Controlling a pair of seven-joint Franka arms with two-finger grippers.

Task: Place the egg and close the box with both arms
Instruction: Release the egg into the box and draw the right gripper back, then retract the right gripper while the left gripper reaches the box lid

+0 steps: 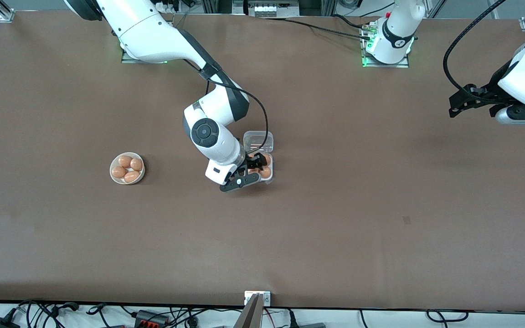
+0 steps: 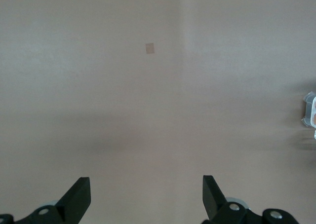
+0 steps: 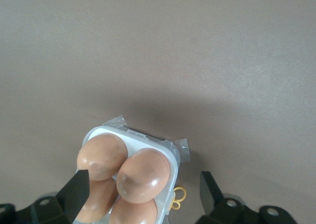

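Eggs fill the box [image 3: 129, 177] mid-tabletop; your right gripper [image 3: 140, 194] hangs spread above them, the left gripper [image 2: 146, 197] waits wide. Next, fold the lid [image 1: 258, 140] over.

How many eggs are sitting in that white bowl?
4, all in the white bowl toward the right arm's end of the table: eggs at and. Any beneath them would be hidden.

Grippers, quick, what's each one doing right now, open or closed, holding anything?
Left gripper: open, holding nothing, waiting over bare table.
Right gripper: open over the box, holding nothing; eggs sit in its cells.
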